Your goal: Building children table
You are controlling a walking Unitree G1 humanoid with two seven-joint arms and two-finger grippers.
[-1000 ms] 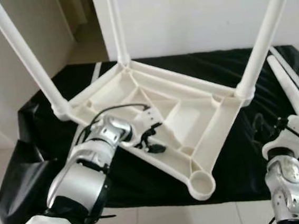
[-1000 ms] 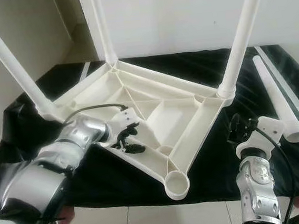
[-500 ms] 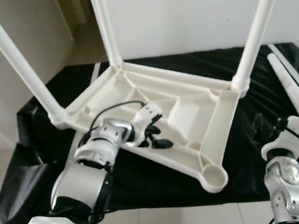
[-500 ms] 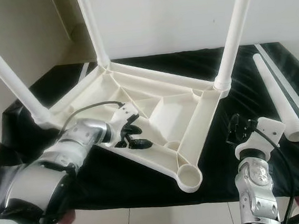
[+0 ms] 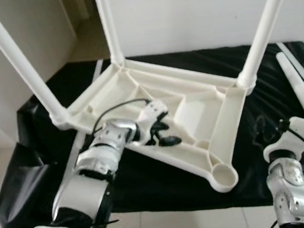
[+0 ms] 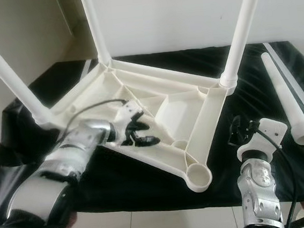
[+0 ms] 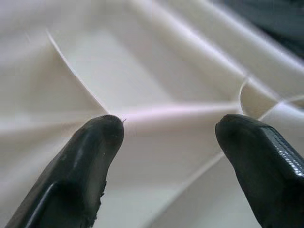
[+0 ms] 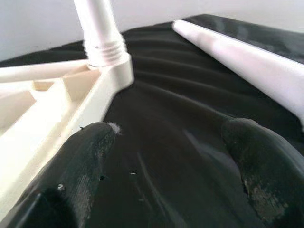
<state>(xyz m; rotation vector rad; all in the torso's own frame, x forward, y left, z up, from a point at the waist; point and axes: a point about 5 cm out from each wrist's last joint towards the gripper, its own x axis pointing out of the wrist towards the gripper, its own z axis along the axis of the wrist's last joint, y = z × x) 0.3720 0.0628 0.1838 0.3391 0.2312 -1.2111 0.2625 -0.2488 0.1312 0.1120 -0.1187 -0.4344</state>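
Right of centre in the head view, I am watching the loose leg (image 6: 286, 101), a smooth white tapered tube, lying on the black cloth (image 6: 148, 184) with its long axis running up-frame; the empty corner socket (image 6: 198, 177) sits lower centre. My right gripper (image 6: 239, 132), jaws spread wide and holding nothing, is hovering between them, nearer the leg. My left gripper (image 5: 162, 134), jaws parted over a thin rib, is moving above the upturned ribbed plastic table frame (image 5: 194, 110), three legs already standing.

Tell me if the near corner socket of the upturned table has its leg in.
Out. The near corner socket is an empty ring; the loose leg lies on the black cloth.
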